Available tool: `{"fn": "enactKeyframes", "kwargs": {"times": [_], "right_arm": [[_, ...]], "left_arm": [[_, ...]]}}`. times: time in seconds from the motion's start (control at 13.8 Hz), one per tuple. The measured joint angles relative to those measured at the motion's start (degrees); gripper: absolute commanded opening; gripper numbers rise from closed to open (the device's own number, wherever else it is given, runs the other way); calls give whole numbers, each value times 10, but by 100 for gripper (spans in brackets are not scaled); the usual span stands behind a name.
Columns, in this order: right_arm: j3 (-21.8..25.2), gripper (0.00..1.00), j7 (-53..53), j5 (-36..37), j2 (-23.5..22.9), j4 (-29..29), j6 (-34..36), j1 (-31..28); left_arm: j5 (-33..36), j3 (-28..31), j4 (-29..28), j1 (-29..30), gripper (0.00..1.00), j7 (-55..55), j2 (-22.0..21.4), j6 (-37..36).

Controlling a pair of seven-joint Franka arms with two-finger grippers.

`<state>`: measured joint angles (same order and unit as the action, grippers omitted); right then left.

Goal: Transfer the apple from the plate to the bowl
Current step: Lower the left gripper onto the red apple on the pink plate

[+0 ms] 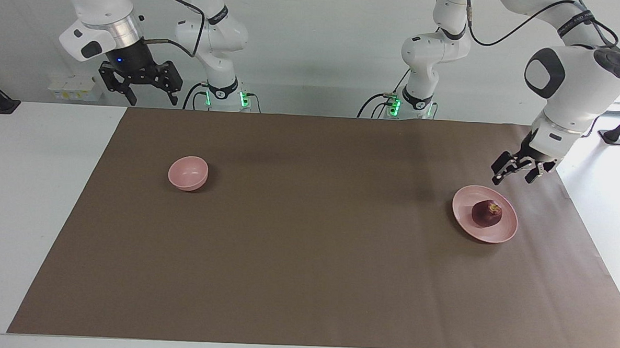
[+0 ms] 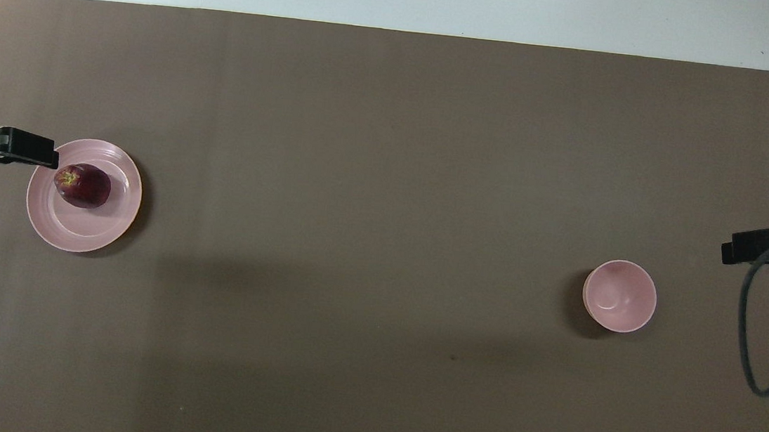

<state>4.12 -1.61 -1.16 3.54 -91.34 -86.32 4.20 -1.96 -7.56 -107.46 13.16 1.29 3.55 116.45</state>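
The white bench (image 1: 37, 183) carries a brown mat (image 1: 306, 257), on which a pink plate (image 1: 470, 223) and a pink bowl (image 1: 188, 173) sit well apart.

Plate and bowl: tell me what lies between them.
Nothing but bare brown mat lies between the plate and the bowl; the overhead view shows the whole stretch.

— What do you have at the left arm's end?
— Your apple (image 1: 486, 212) sits on the plate (image 1: 467, 221); the left gripper (image 1: 514, 174) hangs well above its rim, jaws apart.
— And the rest?
— Bowl (image 1: 188, 173) well apart; right gripper (image 1: 151, 93) raised, jaws apart.
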Motion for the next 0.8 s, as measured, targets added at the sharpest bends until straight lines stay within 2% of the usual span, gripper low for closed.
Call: {"fn": "enactKeyframes", "kwargs": {"times": [0.36, 0.51, 0.8], "right_arm": [[-2, 100, -64, 0, 2, -59, -39, 7], [-3, 100, -68, 0, 3, -81, -46, 7], [-7, 100, -72, -25, 13, -116, -46, 8]], "left_arm": [[0, -3, -16, 11, 100, 8, 90, 73], [0, -7, -44, 10, 100, 8, 106, 108], [0, -7, -72, 10, 100, 8, 107, 135]]}}
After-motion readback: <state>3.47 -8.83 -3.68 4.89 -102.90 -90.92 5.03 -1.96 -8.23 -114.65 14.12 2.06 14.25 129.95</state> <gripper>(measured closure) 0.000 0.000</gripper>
